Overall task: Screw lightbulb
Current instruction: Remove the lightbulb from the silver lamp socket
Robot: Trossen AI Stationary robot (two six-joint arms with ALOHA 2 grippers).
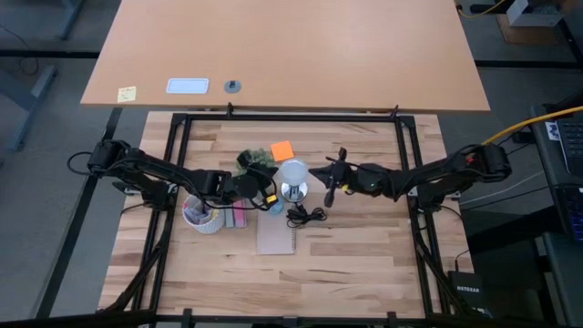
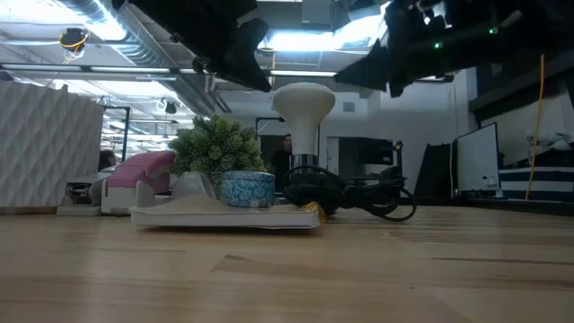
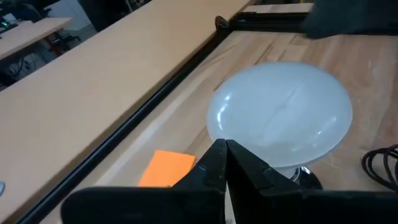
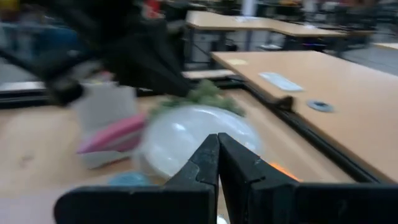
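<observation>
The lightbulb (image 1: 292, 172) stands upright at the table's middle, white globe up. Its neck goes down into the silver socket (image 2: 303, 165), whose black cord (image 2: 377, 199) coils to the right. My left gripper (image 1: 273, 189) is shut just left of the globe, at about the globe's height. In the left wrist view its fingertips (image 3: 224, 148) stand at the globe's (image 3: 280, 112) near rim. My right gripper (image 1: 331, 185) is shut too, a short way right of the bulb and clear of it. Its shut fingers (image 4: 217, 149) point at the globe (image 4: 186, 140). My left gripper's shut fingertips stand right at the edge of the lightbulb's globe (image 3: 231, 134), coming almost level from the table's left. Whether they touch the globe or stop just short of it, I cannot tell.
A notebook (image 1: 276, 235) lies just in front of the socket with a blue roll (image 2: 247, 188) on it. A small green plant (image 2: 215, 148), a pink object (image 2: 139, 170) and a cup of pens (image 1: 202, 217) crowd the left. An orange note (image 1: 281, 149) lies behind the bulb.
</observation>
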